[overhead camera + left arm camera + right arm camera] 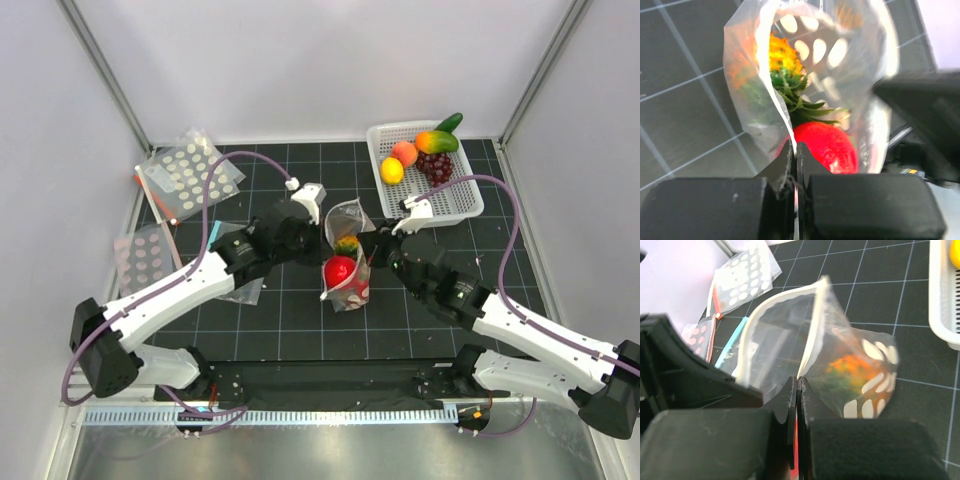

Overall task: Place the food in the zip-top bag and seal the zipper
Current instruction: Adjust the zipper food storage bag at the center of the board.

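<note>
Far to the left of the zip-top bag (350, 288) you have two spare dotted bags (190, 175) lying flat on the black gridded mat (300, 325), one behind the other, well apart from it; a plain clear bag lies partly under the left arm, also to the left of it.

Your left gripper (795, 150) is at the zip-top bag's left side, jaws clenched on a fold of the clear plastic at the mouth edge; the wrist view shows the film pinched between the two black fingertips.

The zip-top bag itself stands raised at the middle of the mat, between the two grippers, its mouth gaping; the zipper (747, 340) shows in the right wrist view as a white strip curving round the mouth, not pressed together.

Inside the bag you can see the pineapple (782, 57) with its green crown pointing toward the round red fruit (827, 145); the two touch.

Your right gripper (797, 382) is at the bag's right side, jaws closed on the mouth edge where the white strip meets them.

Behind and to the right of the bag sits a white basket (470, 205); it holds a lemon (392, 171), a peach (404, 153), a mango (437, 141) and dark grapes (434, 165).
</note>
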`<state>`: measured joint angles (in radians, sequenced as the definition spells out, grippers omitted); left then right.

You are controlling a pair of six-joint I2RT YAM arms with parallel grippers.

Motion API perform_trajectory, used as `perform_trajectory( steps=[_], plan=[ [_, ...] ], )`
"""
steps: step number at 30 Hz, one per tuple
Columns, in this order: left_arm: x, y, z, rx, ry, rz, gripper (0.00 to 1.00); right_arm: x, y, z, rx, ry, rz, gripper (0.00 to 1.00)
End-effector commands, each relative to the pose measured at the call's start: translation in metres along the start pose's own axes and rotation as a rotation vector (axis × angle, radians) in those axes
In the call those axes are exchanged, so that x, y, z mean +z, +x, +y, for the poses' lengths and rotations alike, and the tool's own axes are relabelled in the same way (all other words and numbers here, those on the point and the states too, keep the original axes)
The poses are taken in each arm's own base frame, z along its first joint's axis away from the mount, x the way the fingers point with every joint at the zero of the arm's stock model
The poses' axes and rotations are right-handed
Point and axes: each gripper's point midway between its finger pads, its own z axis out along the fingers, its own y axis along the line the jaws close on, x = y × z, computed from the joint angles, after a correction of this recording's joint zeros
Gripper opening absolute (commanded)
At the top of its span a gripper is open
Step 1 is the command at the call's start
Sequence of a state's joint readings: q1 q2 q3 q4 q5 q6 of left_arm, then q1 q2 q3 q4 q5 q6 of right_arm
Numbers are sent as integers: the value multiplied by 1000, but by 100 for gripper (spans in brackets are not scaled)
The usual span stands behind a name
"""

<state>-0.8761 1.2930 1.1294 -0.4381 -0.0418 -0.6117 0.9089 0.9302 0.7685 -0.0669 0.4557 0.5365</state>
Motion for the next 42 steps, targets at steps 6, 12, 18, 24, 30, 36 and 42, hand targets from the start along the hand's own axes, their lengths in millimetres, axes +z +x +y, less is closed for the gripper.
perform_trajectory(
  steps=[6, 12, 18, 24, 30, 36, 42],
  plan=[
    [13, -40, -86, -27, 271, 50, 0, -11, -22, 30, 77, -161, -78, 1],
    [24, -52, -73, 57, 160, 32, 0, -21, -32, 15, 98, -111, -135, 1],
    [28, -47, -47, 192, 59, 40, 0, -33, -42, 1, 140, -80, -191, 1],
    [16, -49, -40, 262, 52, -14, 0, -23, -33, -1, 117, -43, -156, 17],
    [16, -42, -38, 298, 58, -17, 0, -15, -26, 4, 104, -44, -122, 24],
    [24, -43, -31, 348, 24, -27, 0, -15, -25, 3, 105, -46, -124, 54],
    [23, -46, -28, 367, 18, -58, 0, -10, -22, -6, 133, 10, -133, 79]
  ],
)
